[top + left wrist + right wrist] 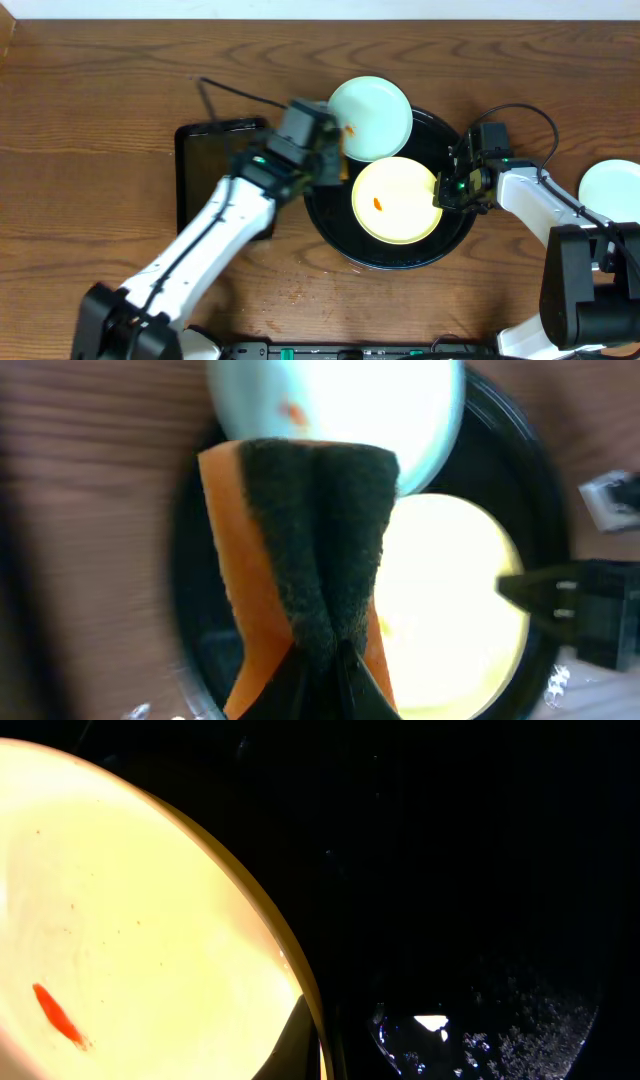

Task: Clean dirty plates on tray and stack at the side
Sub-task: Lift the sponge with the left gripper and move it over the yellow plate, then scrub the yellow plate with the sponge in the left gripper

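Observation:
The round black tray (455, 232) holds two dirty plates. A pale blue plate (372, 118) leans over its far rim, with an orange smear near its left edge. In the tray lies a pale yellow plate (397, 198) with an orange smear (58, 1015). My right gripper (441, 193) is shut on the yellow plate's (130, 910) right rim, one finger (295, 1045) lying over the edge. My left gripper (335, 690) is shut on an orange and dark green sponge (300, 540), which hangs above the tray's left part just below the blue plate (340, 410).
A third pale plate (610, 188) sits on the table at the far right. A black rectangular tray (205, 165) lies left of the round tray, partly under my left arm. The round tray floor (500, 1020) is wet near the right gripper.

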`<action>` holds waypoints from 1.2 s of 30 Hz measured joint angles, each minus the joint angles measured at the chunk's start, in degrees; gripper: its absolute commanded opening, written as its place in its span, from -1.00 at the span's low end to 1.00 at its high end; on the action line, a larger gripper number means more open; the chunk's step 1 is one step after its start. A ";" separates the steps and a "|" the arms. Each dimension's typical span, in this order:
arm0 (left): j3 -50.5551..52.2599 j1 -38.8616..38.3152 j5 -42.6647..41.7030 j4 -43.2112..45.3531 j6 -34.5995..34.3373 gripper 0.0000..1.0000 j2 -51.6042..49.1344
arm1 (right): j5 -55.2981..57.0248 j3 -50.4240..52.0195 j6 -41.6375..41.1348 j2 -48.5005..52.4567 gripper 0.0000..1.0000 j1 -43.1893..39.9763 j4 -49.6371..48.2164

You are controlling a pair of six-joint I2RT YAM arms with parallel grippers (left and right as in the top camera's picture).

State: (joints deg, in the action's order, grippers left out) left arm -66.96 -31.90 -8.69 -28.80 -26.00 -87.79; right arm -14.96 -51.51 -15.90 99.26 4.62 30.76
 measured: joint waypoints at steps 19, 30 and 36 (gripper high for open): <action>-0.17 -12.04 -10.73 14.71 -10.88 -0.85 -24.15 | 0.02 -0.02 0.00 0.00 -0.97 0.00 0.20; -3.28 -11.45 -2.01 7.43 -10.58 -0.85 -24.98 | 0.02 -0.02 0.00 0.00 -0.98 0.00 0.52; -5.99 -11.61 11.72 0.20 -9.75 -0.85 -24.90 | -0.37 -0.04 -0.02 0.00 -0.97 0.02 0.76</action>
State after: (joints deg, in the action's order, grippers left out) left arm -72.95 -43.51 3.03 -28.60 -35.75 -112.68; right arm -15.33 -51.55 -15.92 99.26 4.64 31.53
